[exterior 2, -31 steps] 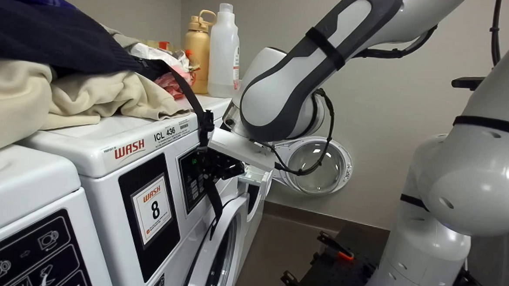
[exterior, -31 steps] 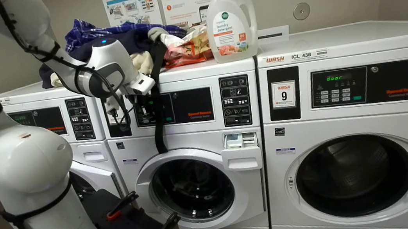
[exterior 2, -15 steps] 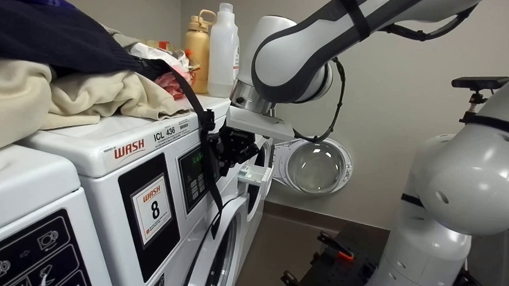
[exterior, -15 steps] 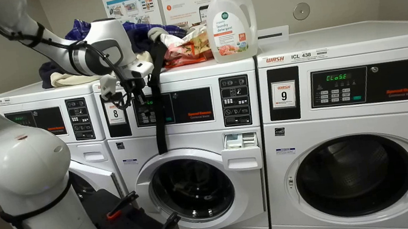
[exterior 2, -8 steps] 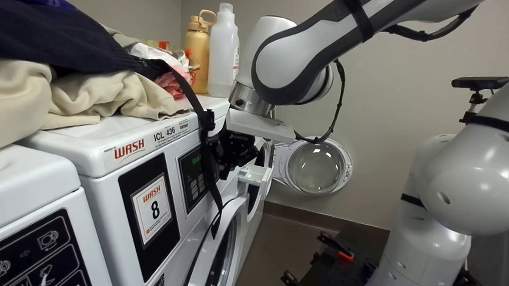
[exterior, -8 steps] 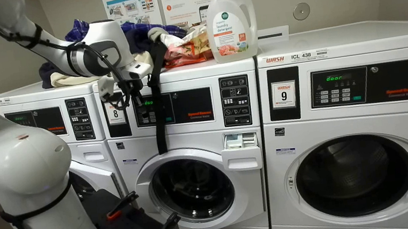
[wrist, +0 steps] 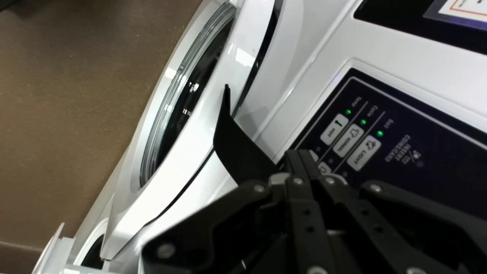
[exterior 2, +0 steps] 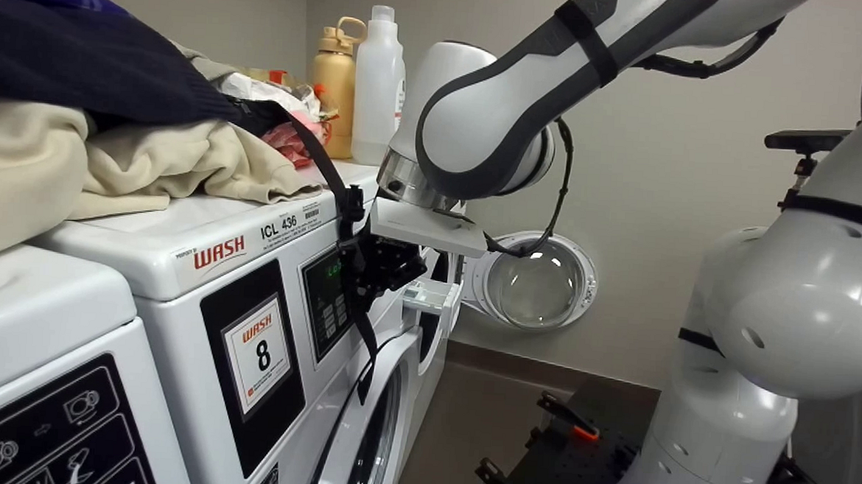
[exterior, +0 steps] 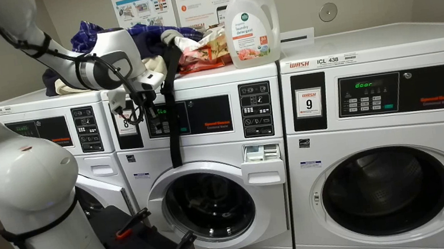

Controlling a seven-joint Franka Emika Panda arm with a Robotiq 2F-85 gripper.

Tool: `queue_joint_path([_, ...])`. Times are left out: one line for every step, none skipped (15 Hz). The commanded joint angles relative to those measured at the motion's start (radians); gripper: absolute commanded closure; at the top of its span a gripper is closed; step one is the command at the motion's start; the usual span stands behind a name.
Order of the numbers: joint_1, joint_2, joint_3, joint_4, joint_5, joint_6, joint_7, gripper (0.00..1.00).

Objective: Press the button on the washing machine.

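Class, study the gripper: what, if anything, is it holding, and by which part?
Nothing is held: the gripper is shut, with nothing showing between its jaws; in the wrist view the black strap runs behind it.

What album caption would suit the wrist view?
Closed gripper before a washer's control panel, green lights beside HOT, NORMAL, LIGHT labels.

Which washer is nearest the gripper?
Washer 8, the middle one: the gripper is at its panel; washer 9 and the third washer stand farther off.
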Motion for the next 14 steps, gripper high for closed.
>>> queue_joint_path([-0.01, 0.063, 0.025, 0.001, 0.003, 0.139, 0.017, 1.0])
queue_joint_path([-0.014, 0.081, 0.029, 0.0, -0.002, 0.177, 0.02, 1.0])
queue_joint_path([-0.017, 0.099, 0.034, 0.0, -0.004, 0.216, 0.024, 1.0])
queue_joint_path([-0.021, 0.122, 0.038, 0.0, -0.003, 0.26, 0.032, 1.0])
queue_joint_path([-0.023, 0.134, 0.041, -0.004, 0.0, 0.28, 0.041, 1.0])
queue_joint_path([-0.027, 0.135, 0.047, -0.01, 0.0, 0.304, 0.051, 1.0])
queue_joint_path([-0.034, 0.133, 0.055, -0.017, -0.005, 0.328, 0.072, 1.0])
queue_joint_path([-0.038, 0.132, 0.059, -0.023, -0.008, 0.341, 0.082, 1.0])
queue_joint_path([-0.045, 0.127, 0.067, -0.029, -0.015, 0.349, 0.095, 1.0])
queue_joint_path([-0.049, 0.124, 0.071, -0.034, -0.016, 0.353, 0.106, 1.0])
queue_joint_path([-0.055, 0.118, 0.076, -0.038, -0.02, 0.352, 0.112, 1.0])
queue_joint_path([-0.056, 0.112, 0.077, -0.041, -0.021, 0.345, 0.117, 1.0])
queue_joint_path([-0.052, 0.104, 0.073, -0.042, -0.017, 0.33, 0.11, 1.0])
queue_joint_path([-0.046, 0.098, 0.067, -0.042, -0.009, 0.322, 0.106, 1.0])
